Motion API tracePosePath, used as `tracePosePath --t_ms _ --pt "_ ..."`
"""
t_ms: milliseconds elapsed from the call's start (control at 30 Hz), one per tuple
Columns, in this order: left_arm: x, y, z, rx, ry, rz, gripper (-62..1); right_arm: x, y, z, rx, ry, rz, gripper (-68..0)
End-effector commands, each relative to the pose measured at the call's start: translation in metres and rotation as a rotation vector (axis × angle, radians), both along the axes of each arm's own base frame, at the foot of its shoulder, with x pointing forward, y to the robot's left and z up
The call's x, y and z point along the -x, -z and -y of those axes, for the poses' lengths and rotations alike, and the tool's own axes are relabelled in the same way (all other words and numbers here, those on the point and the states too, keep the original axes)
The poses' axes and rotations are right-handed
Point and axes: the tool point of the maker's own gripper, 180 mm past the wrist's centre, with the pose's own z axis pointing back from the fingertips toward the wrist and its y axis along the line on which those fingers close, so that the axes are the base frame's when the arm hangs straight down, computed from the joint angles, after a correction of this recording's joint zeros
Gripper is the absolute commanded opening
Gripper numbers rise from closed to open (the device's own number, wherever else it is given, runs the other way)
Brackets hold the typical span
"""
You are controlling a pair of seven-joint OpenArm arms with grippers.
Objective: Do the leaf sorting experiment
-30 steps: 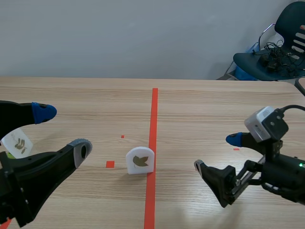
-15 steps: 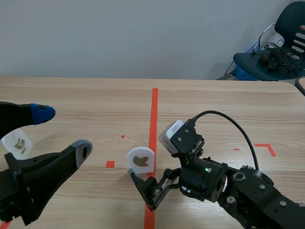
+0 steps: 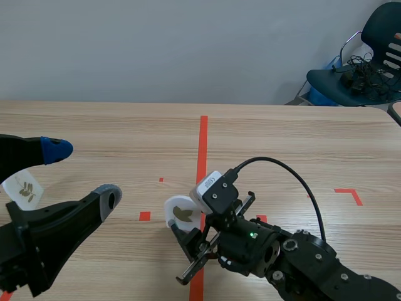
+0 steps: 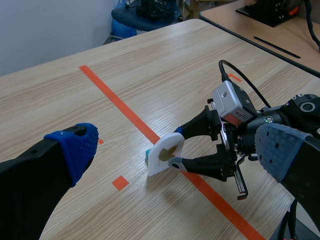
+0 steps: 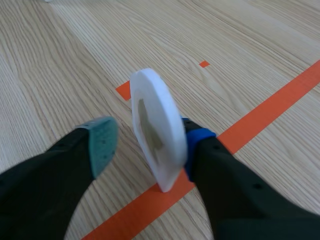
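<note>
— What have they got set up over there?
— A long wooden table (image 3: 313, 138) with an orange tape line (image 3: 202, 147) running down its middle, away from the robot. Past the far right corner there's a dark chair (image 3: 376, 37) with cables heaped on the seat.
— And the arms?
— The right arm (image 3: 301, 257) comes in low and reaches across to the line. The left gripper (image 3: 81, 173) hangs over the near left of the table, fingers spread wide with nothing between them.
— Has the right one got hold of anything?
— Not gripped, no. The right gripper (image 5: 150, 147) sits around the white leaf tile (image 3: 178, 210). Its blue pad is against the tile's back and its green pad is a little off the front, so the fingers are parted with a gap on one side.
— Where's the tile exactly?
— Standing on edge at the tape line, on the left arm's side, leaf picture facing the green pad.
— Anything smaller?
— A second white tile (image 3: 22, 188) with a leaf mark, far left by the left arm. What it rests on I can't tell.
</note>
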Motion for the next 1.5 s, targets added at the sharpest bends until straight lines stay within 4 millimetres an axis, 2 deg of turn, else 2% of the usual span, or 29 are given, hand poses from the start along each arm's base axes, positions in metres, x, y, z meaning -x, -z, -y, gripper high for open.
tracePosePath --t_ms 0,100,233,333,400,500,600,833,967,1067,1167,1467 --pt "-0.001 -0.005 0.002 0.023 -0.002 0.012 1.4 -0.012 -0.013 0.001 -0.023 0.011 0.037 -51.7" --pt "-0.001 -0.005 0.002 0.023 -0.002 0.012 1.4 -0.012 -0.014 0.001 -0.027 0.011 0.04 -58.8" --pt "-0.001 -0.005 0.002 0.023 -0.002 0.012 1.4 -0.014 -0.019 0.005 -0.034 0.012 0.062 -59.9" --pt "-0.001 -0.005 0.002 0.023 -0.002 0.012 1.4 -0.021 -0.032 0.022 -0.052 0.055 0.087 -59.9" --pt "-0.001 -0.005 0.002 0.023 -0.002 0.013 1.4 -0.029 -0.048 0.043 -0.084 0.12 0.096 -59.9" --pt "-0.002 -0.005 0.002 0.023 -0.002 0.015 1.4 -0.039 -0.069 0.086 -0.107 0.237 0.107 -59.9" --pt "-0.002 -0.005 0.002 0.023 -0.002 0.015 1.4 -0.044 -0.082 0.138 -0.083 0.374 0.113 -59.9" --pt "-0.002 -0.005 0.002 0.023 -0.002 0.015 1.4 -0.05 -0.088 0.279 0.004 0.754 0.066 -59.9" --pt "-0.002 -0.006 0.002 0.024 -0.002 0.016 1.4 -0.052 -0.094 0.333 0.013 0.883 0.073 -59.9" --pt "-0.002 -0.006 0.002 0.024 -0.002 0.016 1.4 -0.056 -0.081 0.357 0.031 0.929 0.042 -59.9" --pt "-0.002 -0.006 0.002 0.025 -0.002 0.017 1.4 -0.06 -0.072 0.371 0.004 0.969 0.039 -59.9" --pt "-0.002 -0.006 0.002 0.025 -0.002 0.017 1.4 -0.066 -0.041 0.392 -0.019 1.054 -0.017 -59.9"
